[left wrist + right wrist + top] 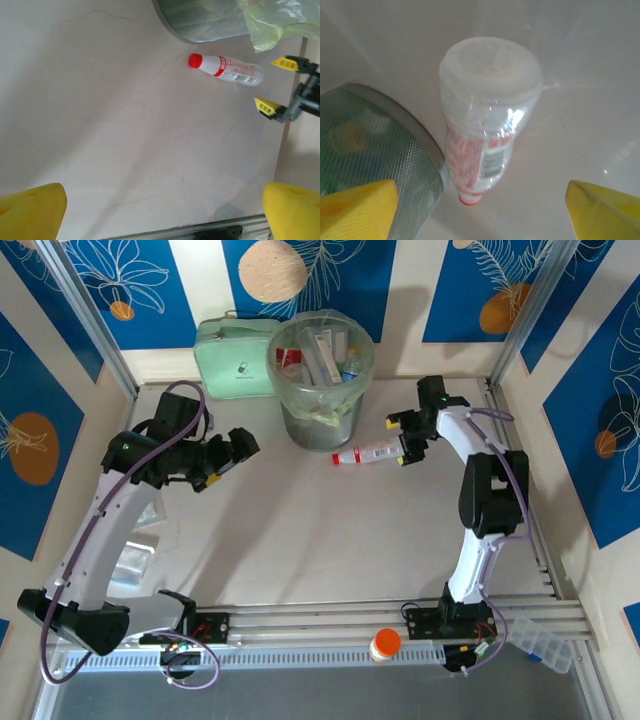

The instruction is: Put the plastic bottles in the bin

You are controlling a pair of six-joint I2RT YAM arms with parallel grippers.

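Top view: bin (320, 390) at far side of table (300, 540), boxes and mixed packaging inside. One clear bottle (368, 453), red cap, lying flat on table just right of bin. At its base end, right gripper (398, 441) wide open, gripping nothing. Well left of bin, left gripper (230, 460) open, empty. Mint-green case (230, 358) at bin's left.

Left wrist view: bottle on side, cap end nearest bin wall; own yellow fingertips (35, 210) spread wide.

Right wrist view: bottle base close up, between spread yellow tips, not pinched; bin wall at left.
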